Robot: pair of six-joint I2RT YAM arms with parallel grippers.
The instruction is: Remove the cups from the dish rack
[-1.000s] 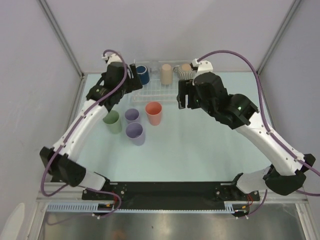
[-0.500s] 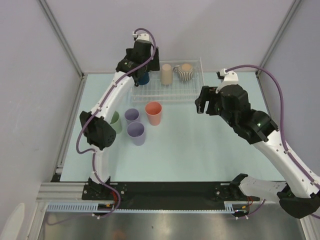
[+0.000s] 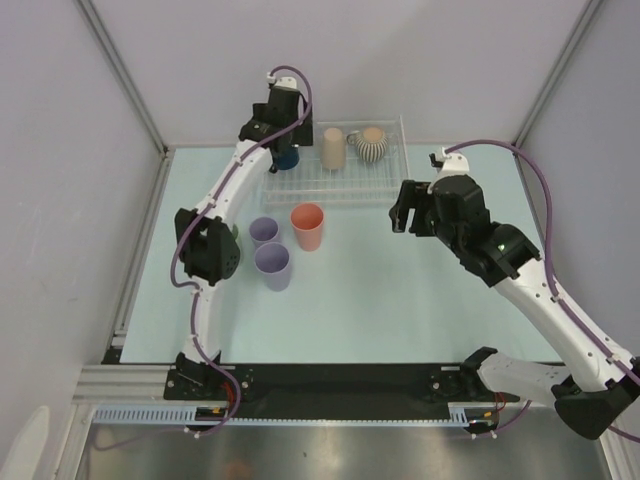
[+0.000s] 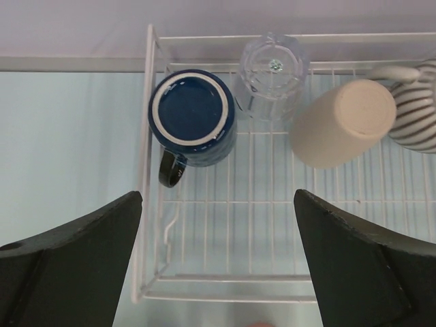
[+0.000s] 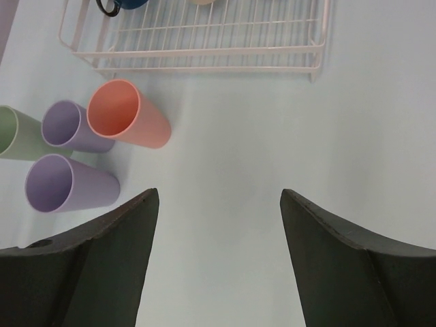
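Observation:
The white wire dish rack (image 3: 372, 183) (image 4: 225, 204) stands at the back of the table. In it, bottoms up, are a navy mug (image 4: 194, 116), a clear cup (image 4: 272, 71), a tan cup (image 4: 344, 122) (image 3: 333, 147) and a ribbed beige mug (image 4: 417, 105) (image 3: 373, 143). My left gripper (image 4: 218, 197) (image 3: 287, 140) hangs open above the rack's left end, just near of the navy mug, holding nothing. On the table in front stand a salmon cup (image 5: 126, 116) (image 3: 308, 226), two lavender cups (image 5: 71, 126) (image 5: 65, 185) and a green cup (image 5: 13, 133). My right gripper (image 5: 219, 192) (image 3: 399, 216) is open and empty over bare table, right of those cups.
The rack's near half is bare wire. The left arm's elbow (image 3: 205, 255) hangs over the spot by the green cup, hiding it from above. Grey walls with metal posts close in the table on the left, right and back.
The left arm has swung down from beside the rack's left end to over the navy mug. The right arm has drawn back from the rack, to the right and nearer.

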